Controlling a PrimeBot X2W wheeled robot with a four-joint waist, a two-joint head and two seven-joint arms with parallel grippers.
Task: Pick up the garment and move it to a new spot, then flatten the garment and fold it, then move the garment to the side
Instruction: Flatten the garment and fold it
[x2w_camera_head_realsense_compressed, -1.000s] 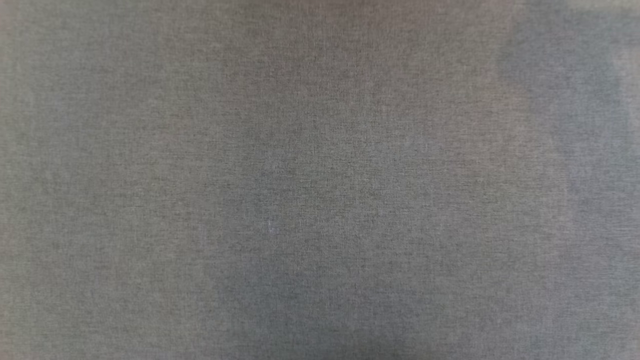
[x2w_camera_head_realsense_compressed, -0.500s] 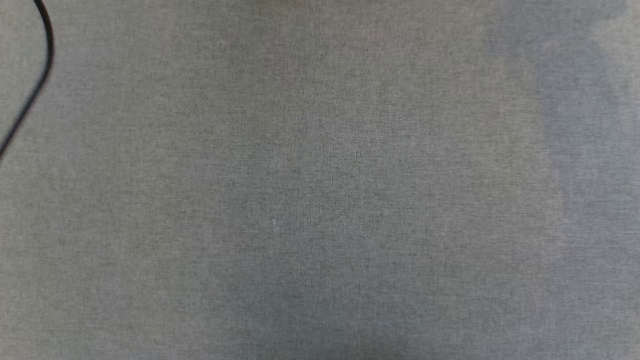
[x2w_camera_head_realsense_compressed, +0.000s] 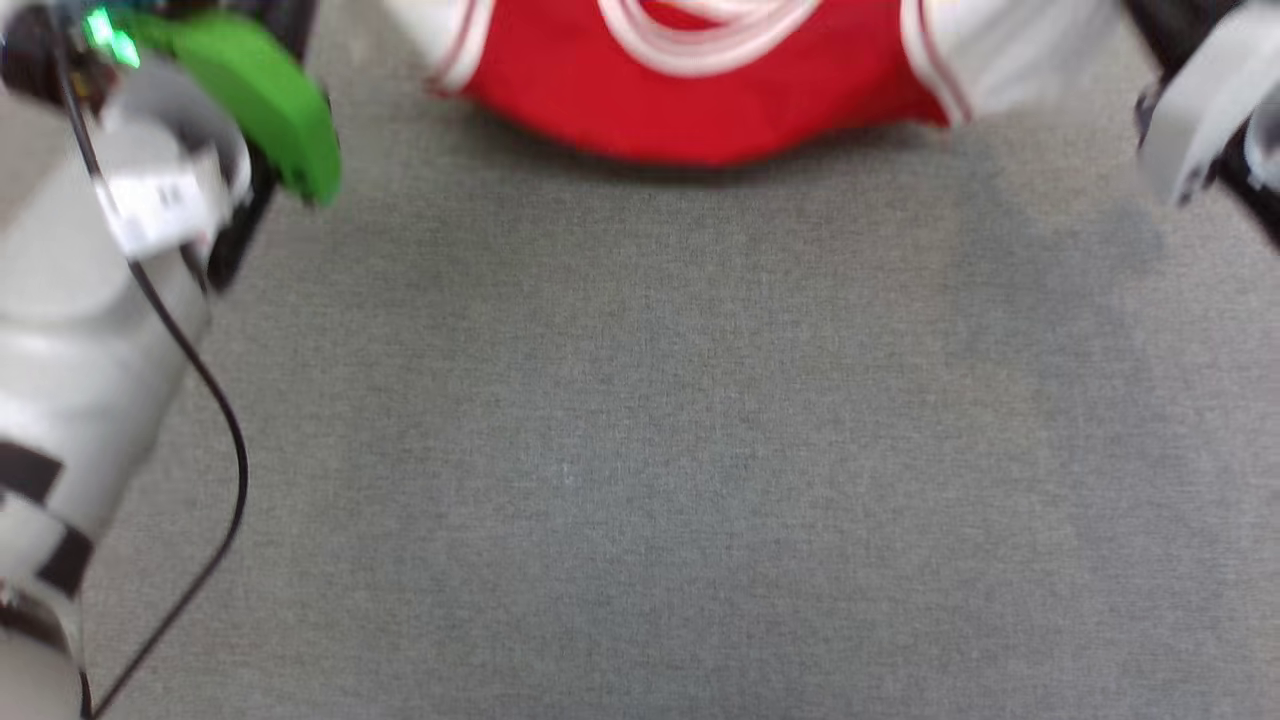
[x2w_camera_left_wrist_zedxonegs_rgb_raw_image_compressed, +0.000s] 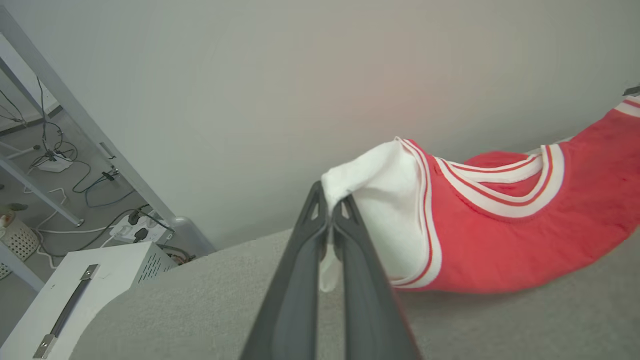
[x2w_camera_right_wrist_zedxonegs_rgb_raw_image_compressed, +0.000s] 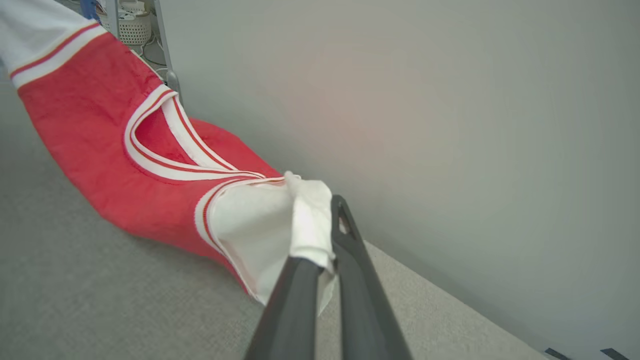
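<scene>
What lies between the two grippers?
The garment: the left gripper and right gripper each pinch a sleeve, and its red middle sags between them, in both wrist views.

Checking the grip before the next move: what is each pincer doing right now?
Left pincer: closed, holding the garment by a white sleeve.
Right pincer: closed, holding the garment by the other white sleeve.

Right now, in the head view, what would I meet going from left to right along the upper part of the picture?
Left arm's pale forearm → green cover on its wrist → garment, red with white trim → right arm's pale wrist part.
</scene>
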